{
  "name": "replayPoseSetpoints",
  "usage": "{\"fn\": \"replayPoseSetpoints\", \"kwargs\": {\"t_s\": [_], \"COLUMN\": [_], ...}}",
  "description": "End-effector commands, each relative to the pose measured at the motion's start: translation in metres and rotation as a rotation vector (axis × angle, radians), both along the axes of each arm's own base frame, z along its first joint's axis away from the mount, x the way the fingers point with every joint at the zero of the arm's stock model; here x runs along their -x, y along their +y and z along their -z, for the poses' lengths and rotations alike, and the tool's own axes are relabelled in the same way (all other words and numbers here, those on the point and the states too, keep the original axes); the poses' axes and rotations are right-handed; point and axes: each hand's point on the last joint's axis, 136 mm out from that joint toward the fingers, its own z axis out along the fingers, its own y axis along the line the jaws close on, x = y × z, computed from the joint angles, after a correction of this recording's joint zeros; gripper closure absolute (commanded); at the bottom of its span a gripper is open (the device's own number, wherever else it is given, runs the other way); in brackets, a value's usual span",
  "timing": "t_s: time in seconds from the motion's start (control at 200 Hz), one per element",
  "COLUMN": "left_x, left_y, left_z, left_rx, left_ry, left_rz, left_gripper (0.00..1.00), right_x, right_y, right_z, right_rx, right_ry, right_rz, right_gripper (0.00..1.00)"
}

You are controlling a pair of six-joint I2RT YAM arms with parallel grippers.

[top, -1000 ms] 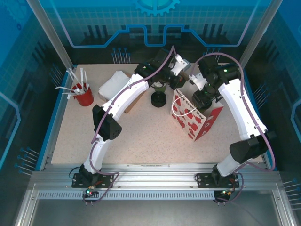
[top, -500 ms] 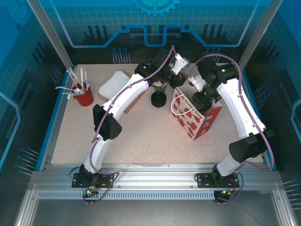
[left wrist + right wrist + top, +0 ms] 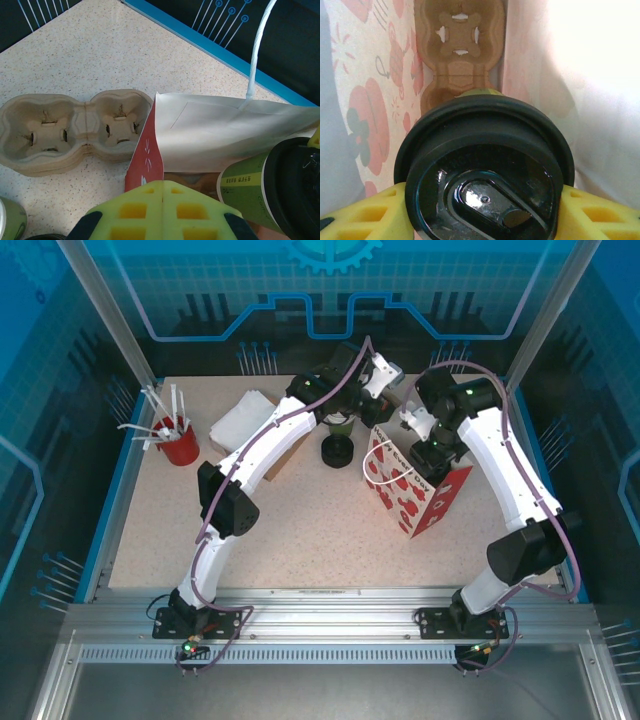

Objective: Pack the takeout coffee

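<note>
The right fingers [image 3: 600, 212] are gripping the takeout coffee [image 3: 482, 175] just inside the gift bag [image 3: 215, 135] mouth, above a pulp carrier [image 3: 457, 60]. The left fingers [image 3: 102, 222], pressed together, are pinching the bag's rim. Lowering and releasing are likely what is left.

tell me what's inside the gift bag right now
A brown pulp cup carrier lies at the bottom of the gift bag. The lidded coffee cup, at the bag's mouth, covers the carrier's near end and whatever else sits below it.
</note>
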Motion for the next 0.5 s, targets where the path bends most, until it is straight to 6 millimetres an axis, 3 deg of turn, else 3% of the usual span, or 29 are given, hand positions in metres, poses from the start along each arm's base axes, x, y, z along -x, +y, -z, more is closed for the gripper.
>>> {"fn": "replayPoseSetpoints", "kwargs": {"t_s": [0.0, 0.495], "left_x": [-0.003, -0.001], "left_y": [0.002, 0.001], "left_z": [0.006, 0.003], "left_rx": [-0.013, -0.003], "left_ry": [-0.011, -0.008], "left_rz": [0.013, 0.012], "left_gripper": [1.00, 1.00], "right_x": [0.005, 0.005], "right_y": [-0.007, -0.008], "right_z": [0.008, 0.022], "right_rx": [0.011, -0.035], "right_ry": [0.035, 0.059], "right_rz": [-0.018, 0.065], "right_gripper": [0.67, 0.67]}}
